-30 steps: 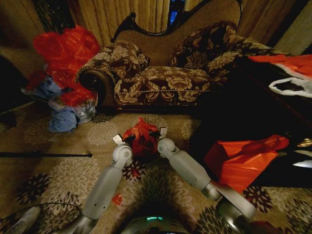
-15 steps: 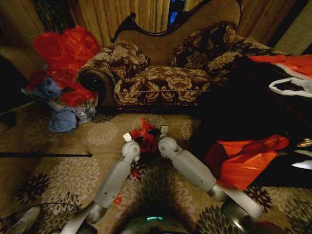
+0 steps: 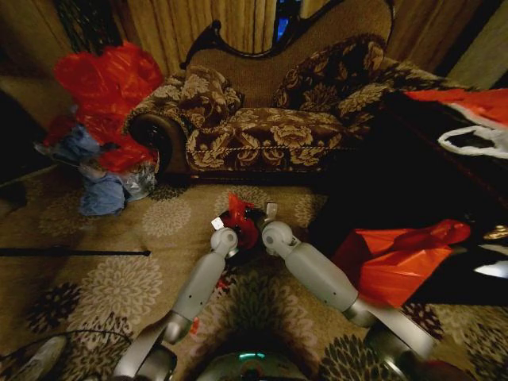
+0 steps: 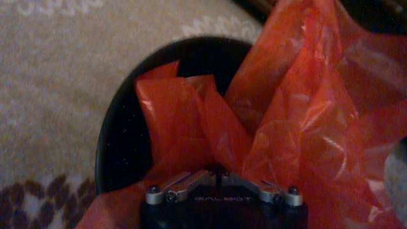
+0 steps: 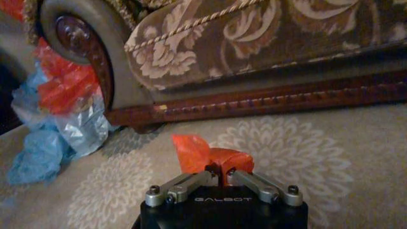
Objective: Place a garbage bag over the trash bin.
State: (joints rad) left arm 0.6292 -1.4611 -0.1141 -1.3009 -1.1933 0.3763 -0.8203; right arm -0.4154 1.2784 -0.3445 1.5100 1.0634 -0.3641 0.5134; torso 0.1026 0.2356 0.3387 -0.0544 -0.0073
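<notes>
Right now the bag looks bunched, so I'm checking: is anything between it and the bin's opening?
Nothing visible. The garbage bag, pinched by the left gripper and right gripper, hangs right over the trash bin; only its own folds droop into the opening.

Floral sofa [image 3: 254,119] on patterned carpet [image 3: 95,286], dim curtained wall [image 3: 198,20].

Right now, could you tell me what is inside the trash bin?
Crumpled folds of the garbage bag hang into the trash bin, pinched by the left gripper. The bin's dark inner wall shows beside them; its bottom is covered by the plastic.
</notes>
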